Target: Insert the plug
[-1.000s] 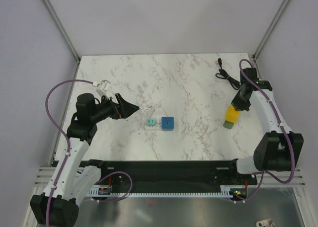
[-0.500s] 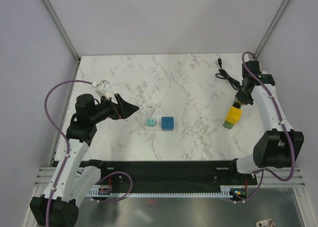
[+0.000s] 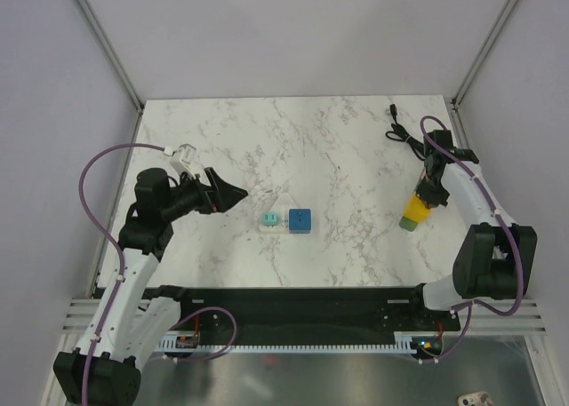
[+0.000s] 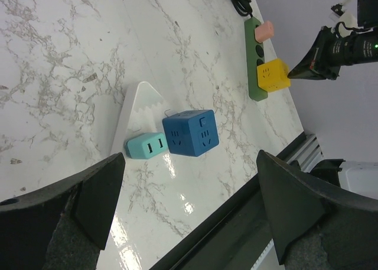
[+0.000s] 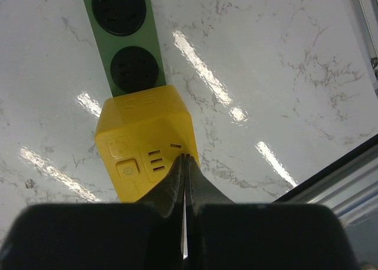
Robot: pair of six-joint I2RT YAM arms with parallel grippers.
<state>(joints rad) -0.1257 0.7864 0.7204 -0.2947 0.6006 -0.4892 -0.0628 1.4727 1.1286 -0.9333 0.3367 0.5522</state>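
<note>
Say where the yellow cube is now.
Top view: the yellow cube sits at the right side of the table, on the near end of the green power strip, under the right gripper.

Closed right pincer [image 5: 185, 159] tips touch yellow cube [image 5: 144, 122] on green strip [image 5: 126, 39].

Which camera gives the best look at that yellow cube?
The right wrist view: the yellow cube is large and close, its slots and button plain, seated on the green strip. The top external view shows it small; the left wrist view shows it far off.
</note>
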